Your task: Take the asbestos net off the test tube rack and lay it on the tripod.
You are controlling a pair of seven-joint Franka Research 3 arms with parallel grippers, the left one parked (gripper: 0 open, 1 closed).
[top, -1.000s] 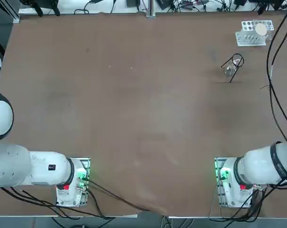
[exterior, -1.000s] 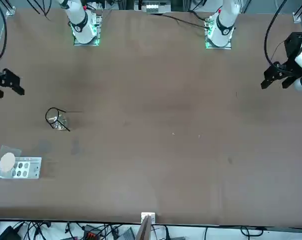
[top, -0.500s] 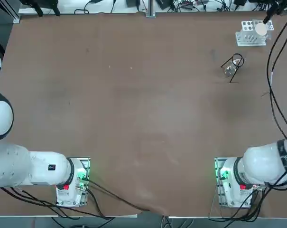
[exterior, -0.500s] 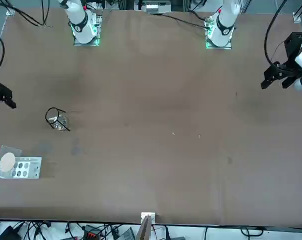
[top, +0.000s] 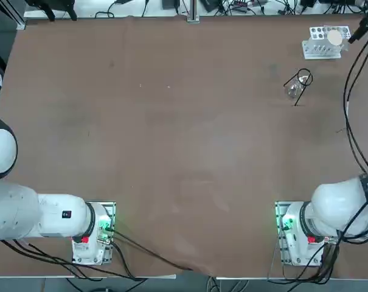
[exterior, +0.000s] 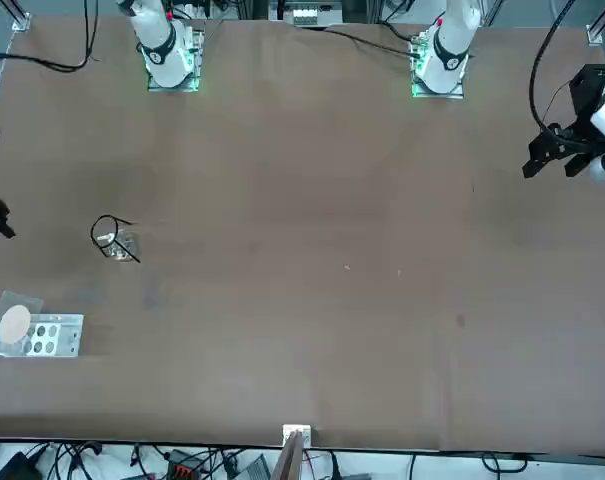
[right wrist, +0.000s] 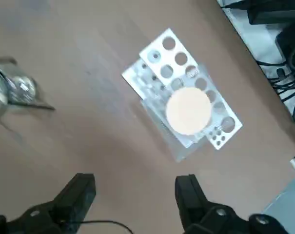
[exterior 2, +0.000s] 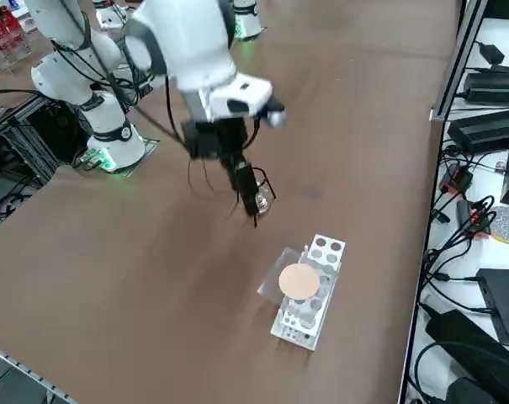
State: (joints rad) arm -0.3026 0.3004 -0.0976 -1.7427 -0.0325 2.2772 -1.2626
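The asbestos net (right wrist: 187,110), grey mesh with a round beige disc, lies on top of the white test tube rack (right wrist: 164,46) in the table's far right corner. Both also show in the top view, net (top: 334,38) on rack (top: 320,48), and in the right side view, net (exterior 2: 299,281) on rack (exterior 2: 326,250). The dark wire tripod (top: 299,84) stands a little nearer the base, with a small glassy object inside it. My right gripper (right wrist: 135,190) hangs open and empty above the table, short of the rack. In the right side view the gripper (exterior 2: 247,192) overlaps the tripod (exterior 2: 265,179).
The table's right edge (exterior 2: 422,252) runs close behind the rack. Cables and black boxes (exterior 2: 490,84) lie on a ledge beyond it. The arm's own cables (top: 351,121) trail over the right side of the table.
My right gripper has travelled away from the base toward the far right corner, sliding toward the picture edge in the front view. Net, rack and tripod have not moved.
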